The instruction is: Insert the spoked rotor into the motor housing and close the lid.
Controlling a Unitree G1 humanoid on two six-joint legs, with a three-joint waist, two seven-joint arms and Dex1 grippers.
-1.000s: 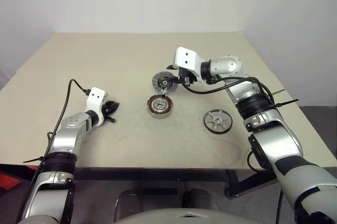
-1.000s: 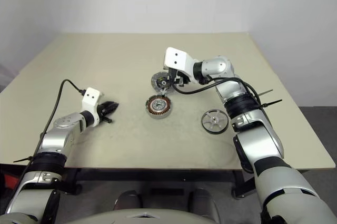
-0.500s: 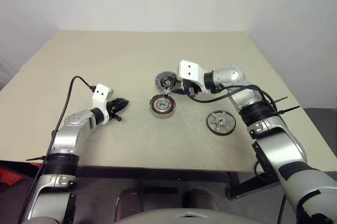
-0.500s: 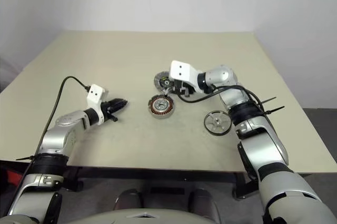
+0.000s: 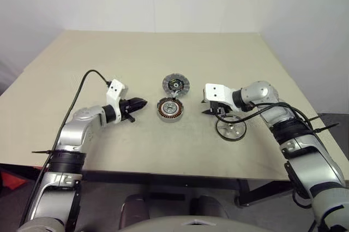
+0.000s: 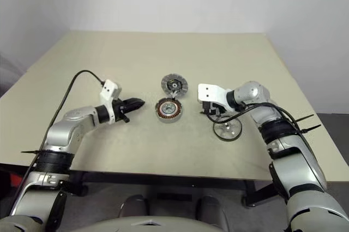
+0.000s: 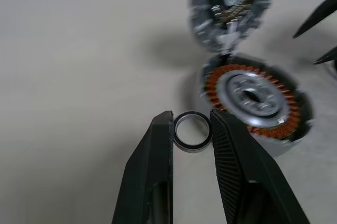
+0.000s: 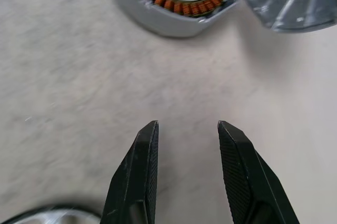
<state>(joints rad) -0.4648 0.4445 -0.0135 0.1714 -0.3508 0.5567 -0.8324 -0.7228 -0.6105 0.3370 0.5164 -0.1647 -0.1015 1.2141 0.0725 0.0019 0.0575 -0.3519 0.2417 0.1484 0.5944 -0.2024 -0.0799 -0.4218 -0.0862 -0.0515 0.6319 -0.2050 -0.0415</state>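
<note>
At nine o'clock of the motor housing (image 5: 170, 109), my left pincer (image 7: 192, 120) is nipped on a small metal ring (image 7: 192, 130). Beyond the housing at twelve lies the lid (image 5: 175, 84). My right pincer (image 8: 185, 128) hangs parted, holding nothing, beside the spoked rotor (image 5: 230, 128) at four. No writing is legible.

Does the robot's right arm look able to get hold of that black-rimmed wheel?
Probably yes. The right gripper hangs open and empty just beside the spoked rotor, which lies flat on the table with the arm's cable over it.
</note>
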